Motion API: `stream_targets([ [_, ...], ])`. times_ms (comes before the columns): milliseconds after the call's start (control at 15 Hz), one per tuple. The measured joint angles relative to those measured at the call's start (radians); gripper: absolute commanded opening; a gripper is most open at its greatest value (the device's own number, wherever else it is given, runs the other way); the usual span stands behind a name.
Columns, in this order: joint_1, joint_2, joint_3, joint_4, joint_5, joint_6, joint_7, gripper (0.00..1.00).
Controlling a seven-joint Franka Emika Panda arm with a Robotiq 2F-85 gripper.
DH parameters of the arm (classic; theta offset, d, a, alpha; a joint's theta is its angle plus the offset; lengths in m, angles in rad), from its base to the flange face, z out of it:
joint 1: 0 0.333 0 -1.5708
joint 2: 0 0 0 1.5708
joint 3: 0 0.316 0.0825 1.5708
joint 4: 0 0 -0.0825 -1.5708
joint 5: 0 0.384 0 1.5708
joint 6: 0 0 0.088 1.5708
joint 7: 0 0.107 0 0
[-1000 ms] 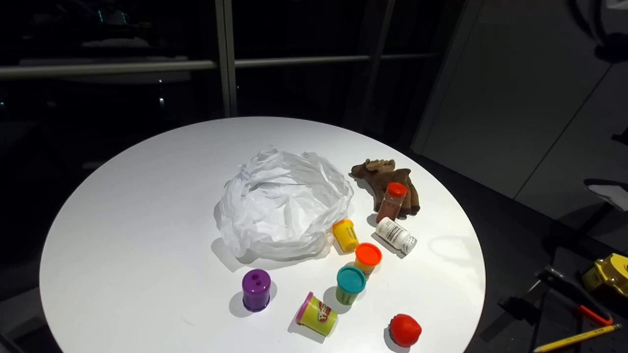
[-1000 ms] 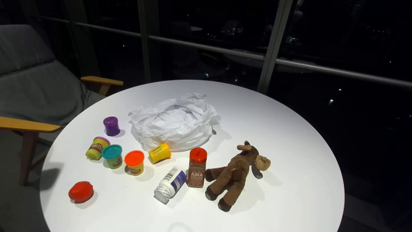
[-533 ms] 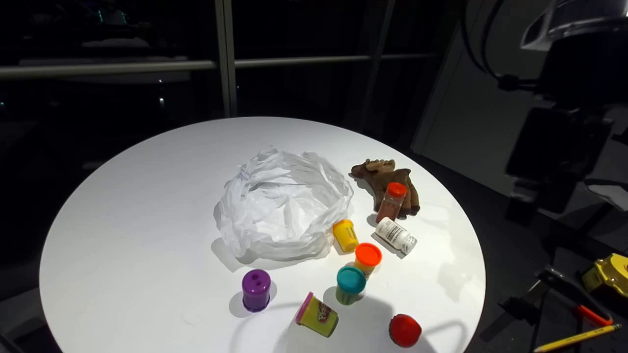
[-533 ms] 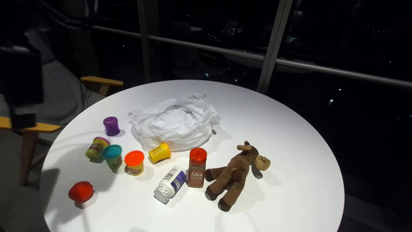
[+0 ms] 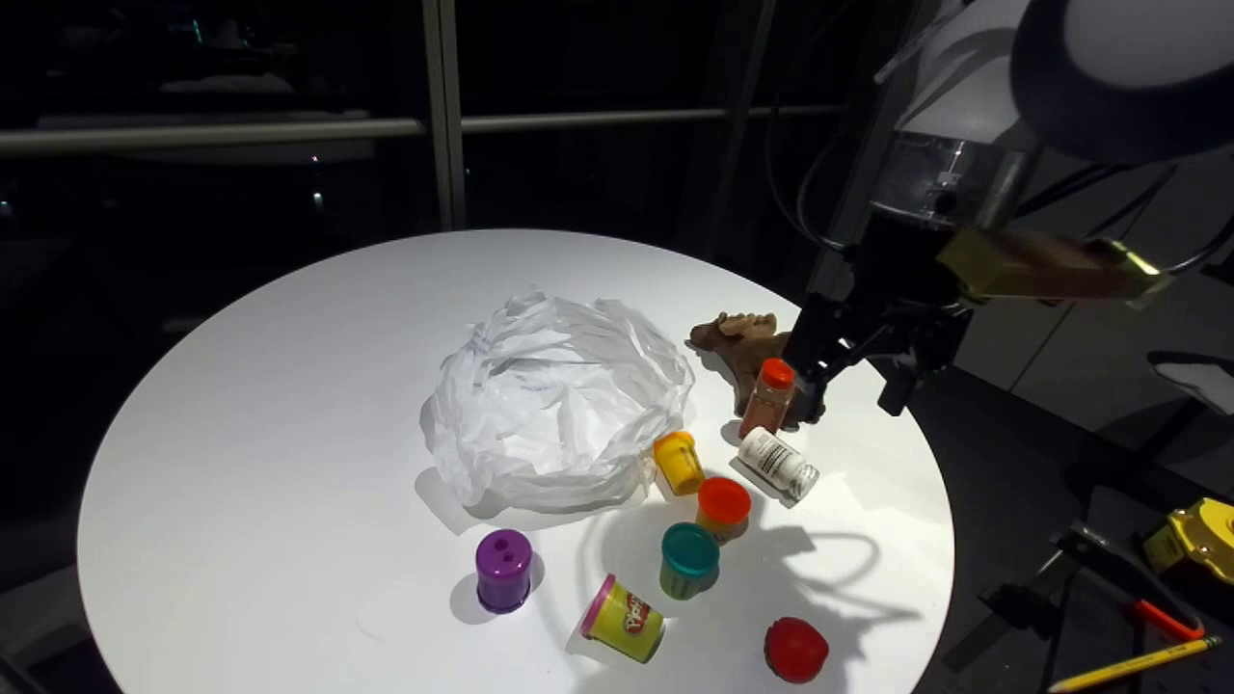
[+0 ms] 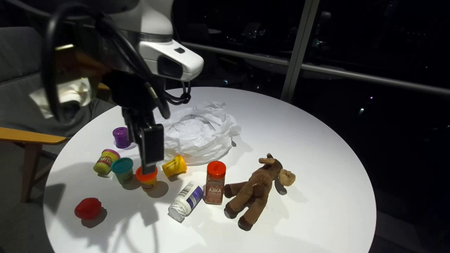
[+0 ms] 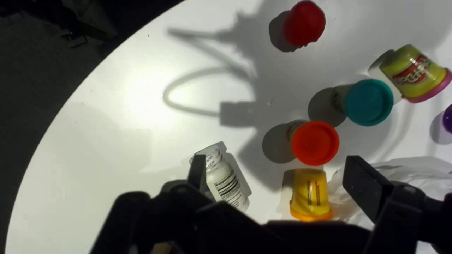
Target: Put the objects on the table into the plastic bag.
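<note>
The white plastic bag (image 5: 559, 414) lies opened out on the round table. Beside it are a tipped yellow tub (image 7: 310, 192), an orange-lidded tub (image 7: 315, 143), a teal-lidded tub (image 7: 369, 102), a tipped pink-lidded tub (image 7: 413, 74) and a purple shaker (image 5: 503, 569). A red toy fruit (image 7: 304, 23) lies apart. A white bottle (image 6: 188, 198) lies by an upright red-capped spice jar (image 6: 215, 182) and a brown plush moose (image 6: 258, 189). My gripper (image 7: 280, 176) is open and empty above the table, over the white bottle and yellow tub in the wrist view. The jar and moose are hidden there.
The round white table's edge (image 7: 67, 102) curves past the objects. A grey chair with wooden arms (image 6: 31, 136) stands beside the table. A hammer (image 5: 1051, 564), a pencil (image 5: 1133, 665) and a yellow item (image 5: 1195, 540) lie off the table.
My arm and open gripper have come into both exterior views and moved in over the table. Their shadow now falls across the tubs and red fruit. The objects have not moved.
</note>
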Motion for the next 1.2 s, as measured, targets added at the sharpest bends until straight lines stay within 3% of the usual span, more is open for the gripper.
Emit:
stream_targets([
  [333, 0.008, 0.148, -0.085, 0.117, -0.174, 0.039, 0.201, 1.0],
  [933, 0.033, 0.315, -0.175, 0.239, -0.177, 0.157, 0.305, 1.0],
  [1000, 0.039, 0.328, -0.186, 0.249, -0.177, 0.169, 0.315, 0.94],
  [1067, 0.046, 0.339, -0.197, 0.257, -0.177, 0.18, 0.323, 0.74],
  [1200, 0.059, 0.359, -0.217, 0.272, -0.177, 0.195, 0.336, 0.69],
])
